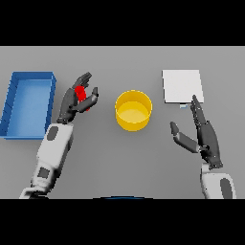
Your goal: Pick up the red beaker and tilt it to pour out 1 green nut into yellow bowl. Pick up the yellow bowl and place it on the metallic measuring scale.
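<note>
Left robot hand (76,101): open around red beaker (81,93), left of centre.
Right robot hand (206,136): open, lower right.
Yellow bowl (133,110): centre worktop, seemingly empty.
Scale (182,86): upper right, bare.
Left: grip, pour, transfer.

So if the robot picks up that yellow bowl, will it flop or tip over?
Probably not. The yellow bowl keeps a neat round rim and straight walls, so it looks stiff, not floppy. It is wide and low, so it should sit steady rather than tip or roll. It looks thin-walled and I can see nothing inside, so it is likely light. The right hand is open beside it.
</note>
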Robot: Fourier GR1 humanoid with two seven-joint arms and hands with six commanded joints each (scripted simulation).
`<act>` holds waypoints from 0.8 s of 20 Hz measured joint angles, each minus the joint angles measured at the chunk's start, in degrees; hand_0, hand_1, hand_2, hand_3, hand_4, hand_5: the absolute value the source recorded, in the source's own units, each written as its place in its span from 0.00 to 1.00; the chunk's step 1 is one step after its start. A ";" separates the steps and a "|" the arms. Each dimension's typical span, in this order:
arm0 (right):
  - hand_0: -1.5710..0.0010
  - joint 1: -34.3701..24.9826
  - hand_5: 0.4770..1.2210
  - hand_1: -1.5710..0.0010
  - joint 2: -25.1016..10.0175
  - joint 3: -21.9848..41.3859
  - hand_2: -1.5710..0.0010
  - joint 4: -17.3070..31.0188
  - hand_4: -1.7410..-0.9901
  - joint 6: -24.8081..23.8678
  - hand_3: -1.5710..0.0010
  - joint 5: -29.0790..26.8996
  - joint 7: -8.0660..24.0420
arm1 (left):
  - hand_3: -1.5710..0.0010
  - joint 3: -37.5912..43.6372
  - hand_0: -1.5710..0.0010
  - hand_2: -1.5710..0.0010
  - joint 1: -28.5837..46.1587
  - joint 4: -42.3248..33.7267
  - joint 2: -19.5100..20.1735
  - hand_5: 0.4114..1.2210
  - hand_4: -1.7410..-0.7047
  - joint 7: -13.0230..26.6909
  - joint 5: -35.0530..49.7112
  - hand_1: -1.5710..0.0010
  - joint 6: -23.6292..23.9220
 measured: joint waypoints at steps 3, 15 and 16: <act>1.00 0.14 0.23 1.00 0.39 0.53 1.00 -0.01 0.67 0.15 1.00 0.24 0.40 | 0.37 -0.14 0.42 0.37 -1.63 2.28 -0.56 0.78 0.18 0.31 -2.49 0.40 4.78; 1.00 -0.51 0.22 1.00 0.12 0.06 1.00 1.00 0.67 -0.01 1.00 0.31 -0.18 | 0.04 0.02 0.03 0.03 -1.45 -2.71 -0.74 0.90 0.05 -1.81 2.21 0.03 0.52; 1.00 -0.85 0.22 1.00 0.03 0.01 1.00 0.87 0.68 0.20 1.00 0.04 -0.38 | 0.03 -0.05 0.02 0.02 -1.66 -3.90 -0.35 0.89 0.04 -0.81 2.66 0.02 0.27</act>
